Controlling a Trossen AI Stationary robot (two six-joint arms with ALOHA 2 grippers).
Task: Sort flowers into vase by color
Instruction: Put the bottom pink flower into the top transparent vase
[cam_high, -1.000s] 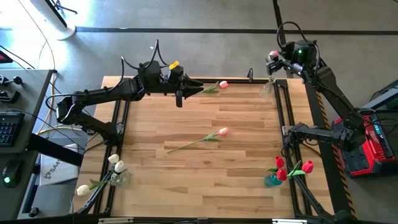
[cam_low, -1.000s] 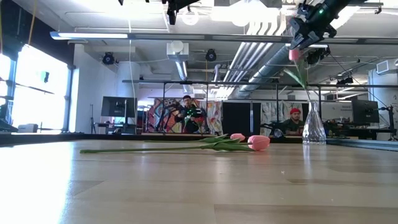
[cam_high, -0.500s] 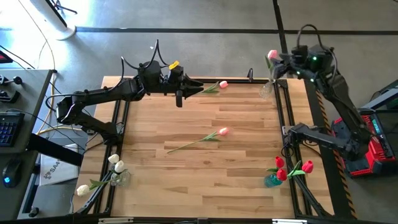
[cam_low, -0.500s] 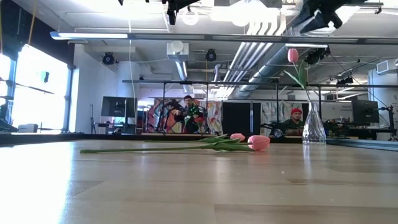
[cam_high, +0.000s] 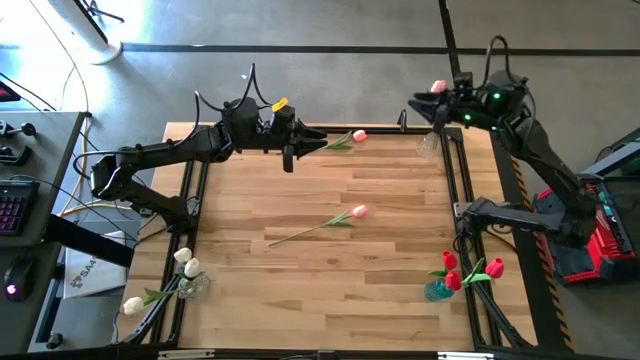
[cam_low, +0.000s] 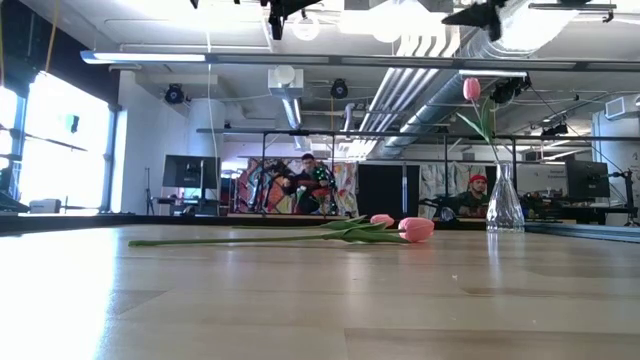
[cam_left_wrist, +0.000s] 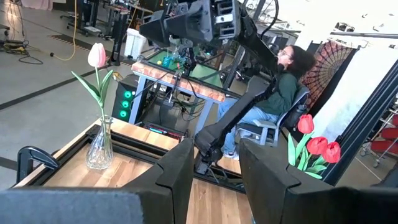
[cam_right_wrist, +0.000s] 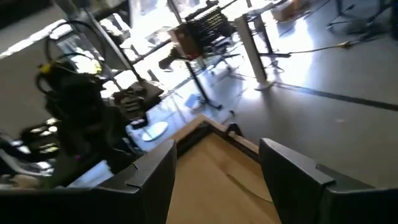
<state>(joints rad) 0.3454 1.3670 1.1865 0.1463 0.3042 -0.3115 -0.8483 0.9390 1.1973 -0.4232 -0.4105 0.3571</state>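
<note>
Right gripper (cam_high: 418, 107), its dark fingers spread and empty, hangs above the table's far right corner; just beside it we see a pink tulip (cam_low: 471, 90) upright in a slim clear glass vase (cam_low: 504, 206). Left gripper (cam_high: 288, 160), jaws parted and holding nothing, hovers beside another pink tulip (cam_high: 343, 139); a third (cam_high: 325, 224) lies mid-table on the pale wooden planks (cam_high: 380, 280).

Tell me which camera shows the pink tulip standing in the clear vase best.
The left wrist view: the pink tulip and clear vase show whole. Low view shows them smaller; high view the head and, faintly, the vase from above; right wrist view nothing.
</note>
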